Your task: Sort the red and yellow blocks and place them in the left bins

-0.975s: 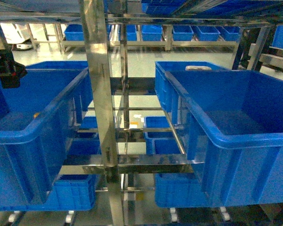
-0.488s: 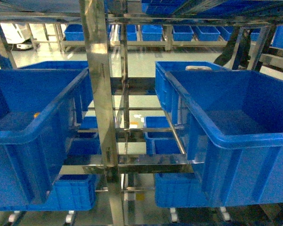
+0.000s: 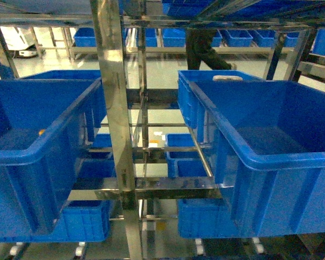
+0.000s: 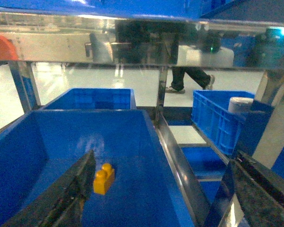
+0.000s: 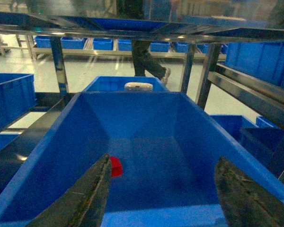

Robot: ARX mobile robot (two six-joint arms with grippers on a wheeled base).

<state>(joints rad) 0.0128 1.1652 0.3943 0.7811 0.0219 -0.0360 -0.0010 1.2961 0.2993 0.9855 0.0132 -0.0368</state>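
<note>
The orange-yellow two-stud block (image 4: 104, 178) lies on the floor of a large deep blue bin (image 4: 128, 137); in the head view it is a small spot (image 3: 41, 131) inside the left-hand bin (image 3: 49, 146). My left gripper (image 4: 163, 161) hangs open above this bin, its left finger (image 4: 75, 194) just beside the block and not touching it. The small red block (image 5: 115, 166) rests on the floor of the other big bin (image 5: 132, 94), the right-hand one (image 3: 249, 157) in the head view. My right gripper (image 5: 163, 163) is open over it, holding nothing. Neither gripper shows in the head view.
A shiny metal rack upright (image 3: 115, 108) stands between the two bins. Smaller blue crates (image 3: 206, 76) sit behind and below. A white roll (image 5: 138, 86) lies in the crate behind the right bin. A person (image 3: 203, 46) walks in the aisle beyond.
A dark gripper at the head view's left edge one second ago has gone out of that view. The person in the background has walked to the left.
</note>
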